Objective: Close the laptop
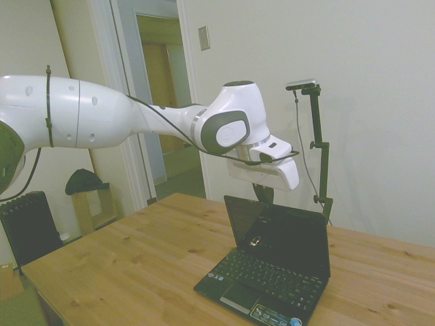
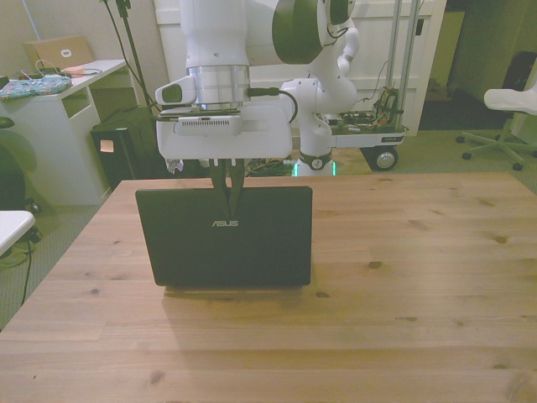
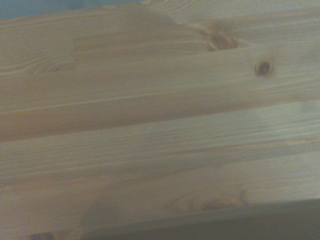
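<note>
Black netbook (image 2: 225, 237) stands open on the table (image 2: 403, 277); the gripper (image 2: 227, 196), fingers together at its lid's 12 o'clock edge, is placed to push it shut.

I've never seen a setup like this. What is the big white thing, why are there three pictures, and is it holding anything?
The white thing is a robot arm ending in a two-finger gripper. All three pictures show one moment: one camera stands beside the wooden table, one faces the robot across it, and one sits on the wrist, seeing only blurred table planks up close. On the table stands an open black ASUS laptop, its screen upright and its keyboard showing in the side view. The gripper's fingers, close together, hang at the lid's top edge. It holds nothing.
</note>
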{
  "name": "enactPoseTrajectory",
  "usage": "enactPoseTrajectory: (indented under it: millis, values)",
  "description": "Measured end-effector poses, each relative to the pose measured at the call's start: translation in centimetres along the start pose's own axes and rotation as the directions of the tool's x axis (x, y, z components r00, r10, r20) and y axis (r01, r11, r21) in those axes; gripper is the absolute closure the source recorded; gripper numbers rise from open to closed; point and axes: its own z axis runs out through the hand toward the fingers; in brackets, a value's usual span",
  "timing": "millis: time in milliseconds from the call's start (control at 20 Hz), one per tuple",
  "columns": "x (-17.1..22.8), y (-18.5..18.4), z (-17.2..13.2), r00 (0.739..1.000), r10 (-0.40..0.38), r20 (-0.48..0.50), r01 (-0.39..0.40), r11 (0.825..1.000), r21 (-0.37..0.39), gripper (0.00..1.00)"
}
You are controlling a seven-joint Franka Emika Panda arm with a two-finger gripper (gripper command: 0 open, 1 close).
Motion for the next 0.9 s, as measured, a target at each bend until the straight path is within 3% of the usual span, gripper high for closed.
enactPoseTrajectory:
  millis: [600,900]
  values:
    - [-6.0,2.8,-0.4,0.999,0.025,0.044,-0.025,1.000,0.006,1.00]
    - [-8.4,5.0,0.8,0.997,0.044,0.069,-0.044,0.999,-0.004,1.00]
